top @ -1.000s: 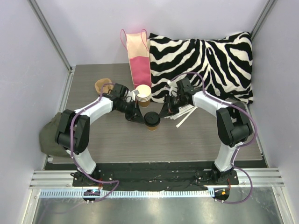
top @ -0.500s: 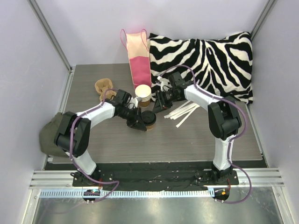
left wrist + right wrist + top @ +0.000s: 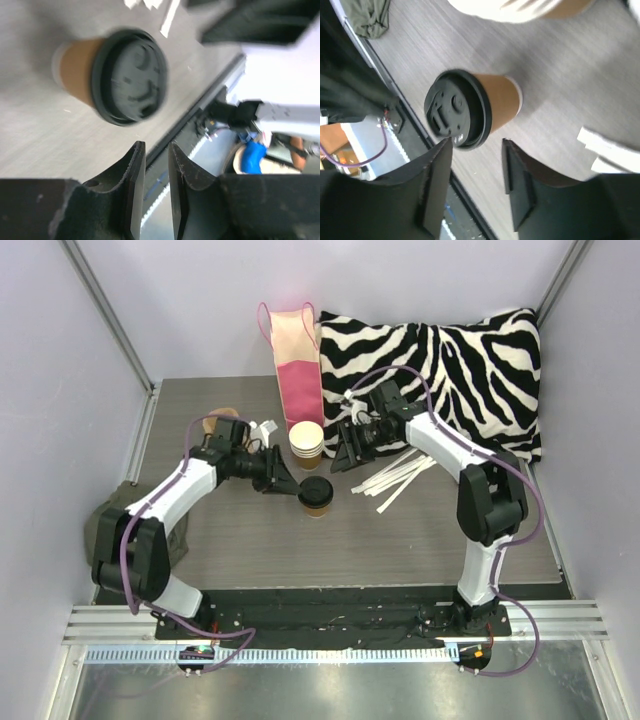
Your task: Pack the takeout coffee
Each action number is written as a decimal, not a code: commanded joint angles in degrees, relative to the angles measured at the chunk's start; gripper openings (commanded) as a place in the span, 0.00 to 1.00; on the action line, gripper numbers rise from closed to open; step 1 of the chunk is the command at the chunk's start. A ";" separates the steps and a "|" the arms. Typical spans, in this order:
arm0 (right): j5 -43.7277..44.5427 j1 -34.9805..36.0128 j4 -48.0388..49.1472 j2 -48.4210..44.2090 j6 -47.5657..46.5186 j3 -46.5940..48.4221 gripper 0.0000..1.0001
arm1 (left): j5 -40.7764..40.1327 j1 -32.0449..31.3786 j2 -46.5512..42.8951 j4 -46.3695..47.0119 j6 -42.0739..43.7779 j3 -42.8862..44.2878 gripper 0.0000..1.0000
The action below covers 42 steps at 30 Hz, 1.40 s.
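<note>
The left gripper point(image 3: 155, 155) has its fingers nearly together, with only a thin slit between them and nothing in it. It hangs just left of the brown cup point(image 3: 319, 507) and does not touch it. The right gripper point(image 3: 476, 172) is about half open and empty. The brown cup shows beyond its gap, not between the fingers, and in the top view this gripper sits just right of the cream cups point(image 3: 307, 440).

The brown cup stands upright on the table point(image 3: 420, 540) between the two arms, with a black lid point(image 3: 131, 76) on it (so its inside is hidden). The cream cups are nested in a stack just behind it, and the top one is open and looks empty. The bag point(image 3: 297, 360) stands at the back beside the pillow point(image 3: 440, 370), and I cannot tell what is in it. White sticks point(image 3: 395, 480) lie to the right of the cups.
</note>
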 commanded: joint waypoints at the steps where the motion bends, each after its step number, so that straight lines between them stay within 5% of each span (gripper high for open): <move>1: -0.24 -0.17 1.49 -6.02 4.95 -5.52 0.46 | -5.24 1.11 1.98 -1.00 2.97 3.11 0.29; 8: -0.94 0.09 6.68 -6.81 9.88 -12.74 0.39 | -6.49 1.02 7.52 0.49 1.30 5.31 0.27; 26: -1.20 1.59 10.29 -1.19 11.38 -12.39 0.39 | -7.02 -0.03 10.50 2.95 1.30 3.82 0.27; 42: 0.03 1.76 10.73 1.10 10.15 -13.71 0.25 | -7.37 -0.12 13.06 2.42 2.18 2.59 0.20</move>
